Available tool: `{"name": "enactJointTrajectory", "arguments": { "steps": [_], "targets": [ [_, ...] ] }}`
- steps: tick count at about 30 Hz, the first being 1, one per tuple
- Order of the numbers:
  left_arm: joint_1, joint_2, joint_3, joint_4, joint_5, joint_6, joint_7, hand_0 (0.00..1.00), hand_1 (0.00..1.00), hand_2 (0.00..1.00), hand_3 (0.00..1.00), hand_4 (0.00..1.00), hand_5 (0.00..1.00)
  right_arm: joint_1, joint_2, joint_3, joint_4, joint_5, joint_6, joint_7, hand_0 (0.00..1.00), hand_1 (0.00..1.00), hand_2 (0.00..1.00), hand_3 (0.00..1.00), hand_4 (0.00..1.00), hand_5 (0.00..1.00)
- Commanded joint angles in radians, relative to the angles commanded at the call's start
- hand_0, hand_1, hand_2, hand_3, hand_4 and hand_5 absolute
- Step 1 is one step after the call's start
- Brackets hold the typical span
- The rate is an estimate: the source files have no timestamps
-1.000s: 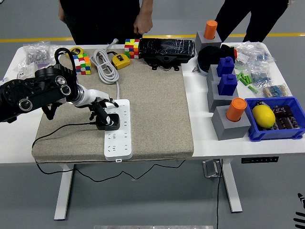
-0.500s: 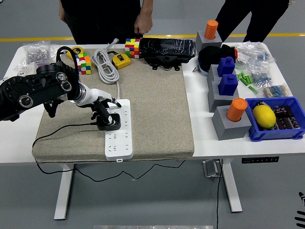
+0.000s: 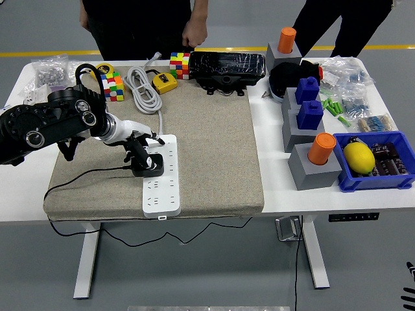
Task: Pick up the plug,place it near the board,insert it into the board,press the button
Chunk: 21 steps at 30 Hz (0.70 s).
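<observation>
A white power strip (image 3: 161, 183) lies lengthwise on the grey felt mat (image 3: 207, 149), left of centre. A black plug (image 3: 148, 165) sits on the strip's upper half, its black cable trailing left across the mat and over the table edge. My left hand (image 3: 139, 150) reaches in from the left, its fingers curled over the plug from above and behind. Whether the plug's pins are fully seated is hidden by the hand. My right hand shows only as fingertips (image 3: 408, 295) at the bottom right corner.
Rubik's cubes (image 3: 111, 85), a coiled white cable (image 3: 144, 91), a yellow tape measure (image 3: 164, 82) and a black case (image 3: 227, 68) line the mat's far edge. Grey and blue blocks with orange cylinders (image 3: 310, 139) and a blue bin (image 3: 376, 162) stand right. Two people stand behind the table.
My left arm has barely moved, with the hand staying on the plug. The plug and strip have barely moved.
</observation>
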State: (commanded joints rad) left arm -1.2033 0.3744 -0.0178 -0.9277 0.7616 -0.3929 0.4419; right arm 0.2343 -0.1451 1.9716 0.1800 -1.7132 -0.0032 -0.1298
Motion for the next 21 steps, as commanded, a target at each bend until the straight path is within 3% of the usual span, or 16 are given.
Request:
{"name": "enactJointTrajectory", "arguments": {
  "steps": [12, 21],
  "targets": [
    [0.005, 0.019, -0.065, -0.025, 0.059, 0.002, 0.014, 0.114, 0.034, 0.187, 0.987, 0.709, 0.002, -0.006, 0.002, -0.004, 0.000, 0.005, 0.004, -0.003, 0.840, 0.747, 0.701, 0.760, 0.998, 0.996],
    [0.030, 0.061, -0.221, -0.093, 0.130, -0.024, 0.030, 0.116, 0.030, 0.181, 0.980, 0.685, 0.002, -0.007, 0.003, 0.000, 0.000, 0.001, 0.004, -0.003, 0.842, 0.747, 0.702, 0.760, 0.998, 0.996]
  ]
}}
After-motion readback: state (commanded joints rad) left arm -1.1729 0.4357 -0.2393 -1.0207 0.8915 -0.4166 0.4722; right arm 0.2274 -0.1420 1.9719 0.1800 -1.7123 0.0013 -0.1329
